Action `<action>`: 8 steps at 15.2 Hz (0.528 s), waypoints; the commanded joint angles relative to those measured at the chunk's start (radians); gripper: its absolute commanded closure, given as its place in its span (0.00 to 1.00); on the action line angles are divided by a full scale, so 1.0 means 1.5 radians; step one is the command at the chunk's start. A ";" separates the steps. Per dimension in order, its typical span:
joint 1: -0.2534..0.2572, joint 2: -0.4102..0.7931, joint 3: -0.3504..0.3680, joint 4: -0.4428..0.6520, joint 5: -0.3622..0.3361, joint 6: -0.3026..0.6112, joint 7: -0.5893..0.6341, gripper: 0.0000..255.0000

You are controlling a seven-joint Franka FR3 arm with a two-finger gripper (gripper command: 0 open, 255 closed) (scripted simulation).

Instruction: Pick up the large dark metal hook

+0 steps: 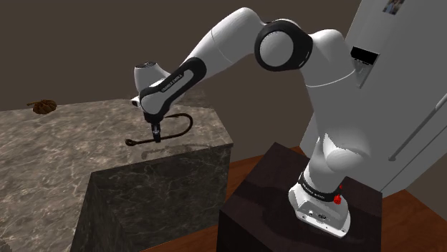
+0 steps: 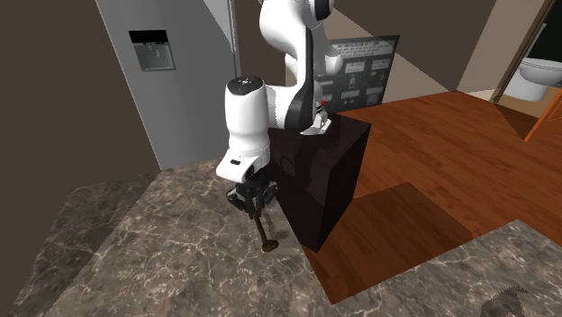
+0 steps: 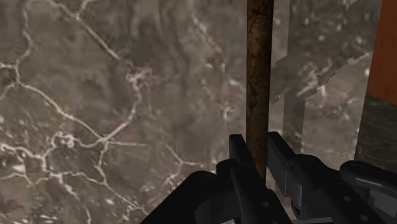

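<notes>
The dark, rusty hook [image 1: 180,129] runs over the marble counter [image 1: 64,157] near its corner by the stand, its curved end toward the shoulder view's right. My black gripper [image 1: 156,134] points down and is shut on the straight shaft [image 3: 259,83], one finger on each side [image 3: 238,156]. In the second exterior view the gripper [image 2: 255,205] hangs below the white forearm, and the hook's knobbed end [image 2: 268,243] sticks out beneath it, close to the counter top [image 2: 135,252]. Whether the hook touches the marble I cannot tell.
A small brown object [image 1: 44,107] lies far back on the counter. The counter's edge drops off beside the dark stand [image 1: 286,207]. A grey fridge [image 1: 401,86] stands behind the arm. Wooden floor [image 2: 432,153] lies beyond the stand.
</notes>
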 commanded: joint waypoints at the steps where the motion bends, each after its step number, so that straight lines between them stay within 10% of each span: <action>1: -0.001 -0.012 0.001 0.000 0.002 -0.012 -0.001 1.00; 8: -0.003 -0.047 0.005 0.011 0.008 -0.058 -0.004 1.00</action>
